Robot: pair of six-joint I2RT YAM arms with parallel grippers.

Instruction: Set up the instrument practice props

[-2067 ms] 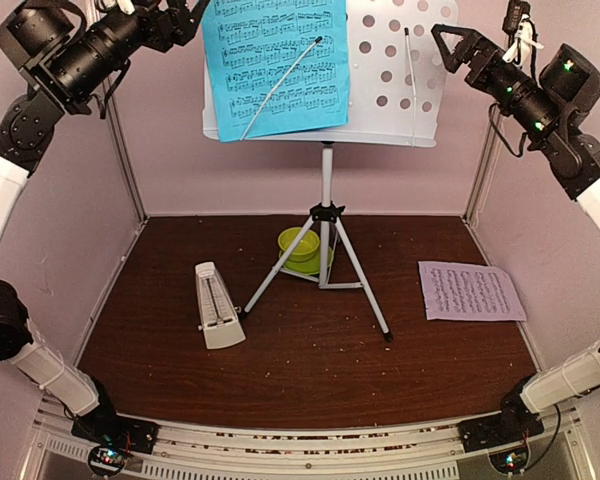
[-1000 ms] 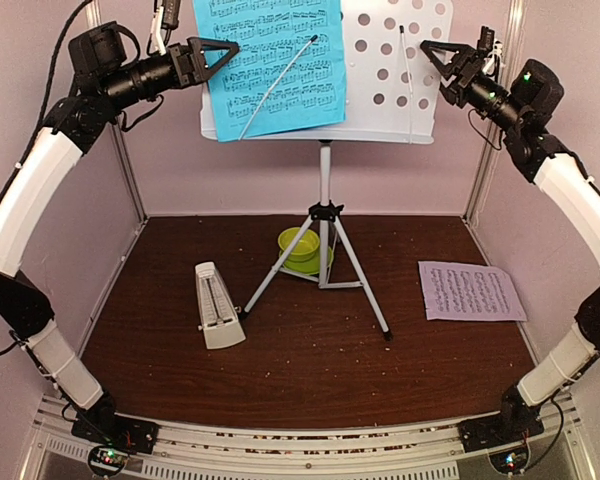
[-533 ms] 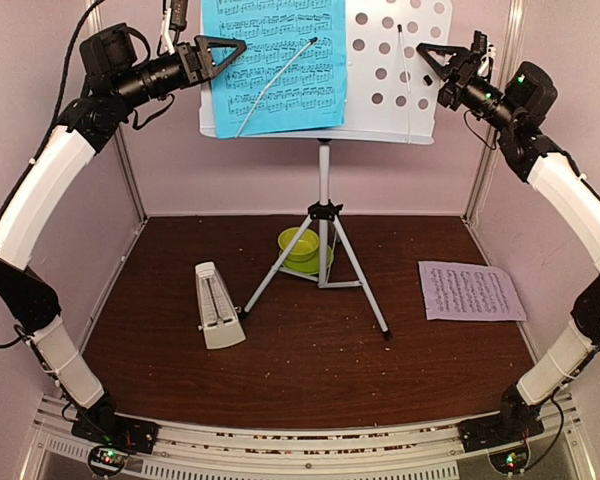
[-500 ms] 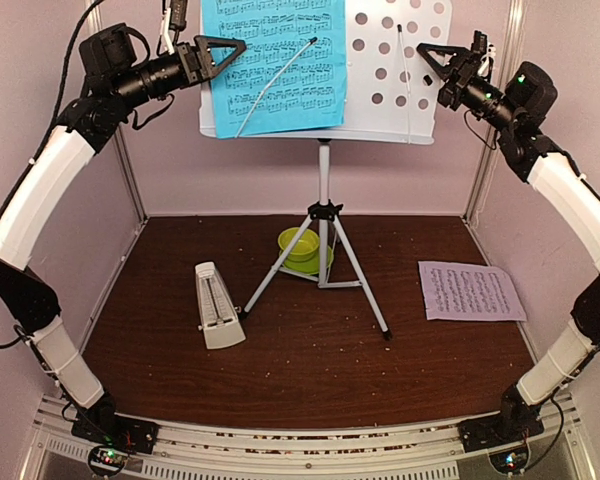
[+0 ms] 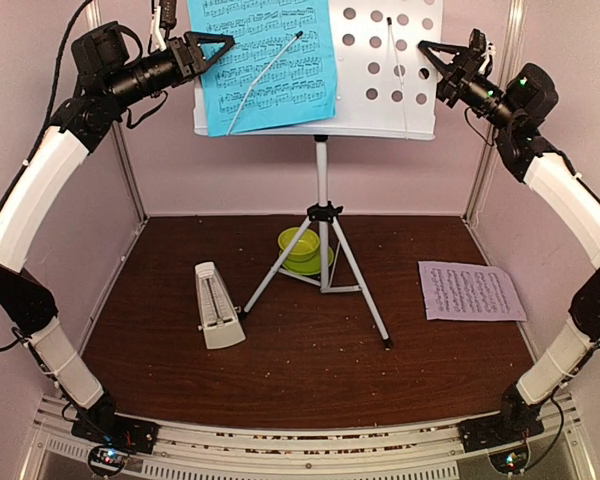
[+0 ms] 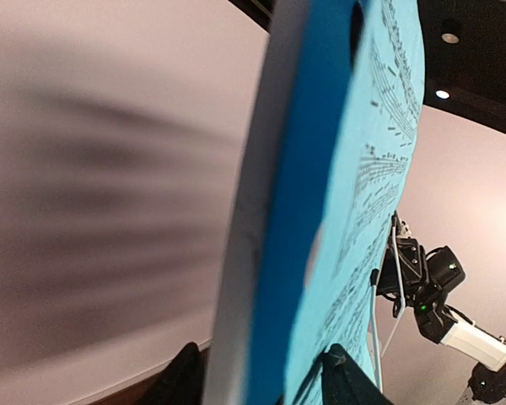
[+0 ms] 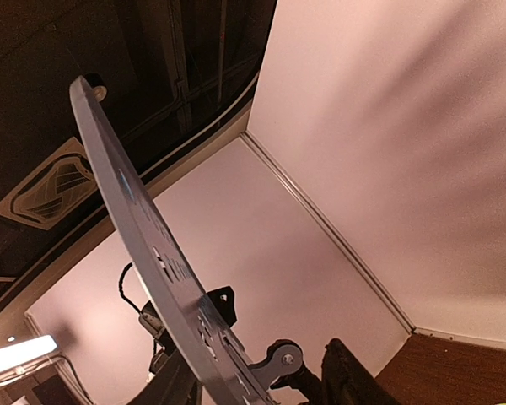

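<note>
The pale perforated music stand [image 5: 380,70] stands on its silver tripod [image 5: 325,260] at mid-table, with the blue music sheet [image 5: 265,60] on its left half. My left gripper [image 5: 215,45] is closing on the stand's left edge [image 6: 244,253] with the blue sheet [image 6: 363,169], a finger on each side. My right gripper [image 5: 432,55] straddles the right edge [image 7: 143,228], still open: one finger [image 7: 346,371] stands clear of the plate. The pale pink sheet [image 5: 470,291] lies flat at the right. The cream metronome [image 5: 216,305] stands left of the tripod.
A lime-green bowl [image 5: 300,245] on its saucer sits between the tripod's legs. Pale walls close in the brown table [image 5: 310,380] on the left, back and right. Both arms reach high, near the walls.
The stand's desk has shifted a little left and up, and my left gripper has moved down and to the right. Both grippers have narrowed around its edges. The sheets, metronome and bowl lie unchanged.
</note>
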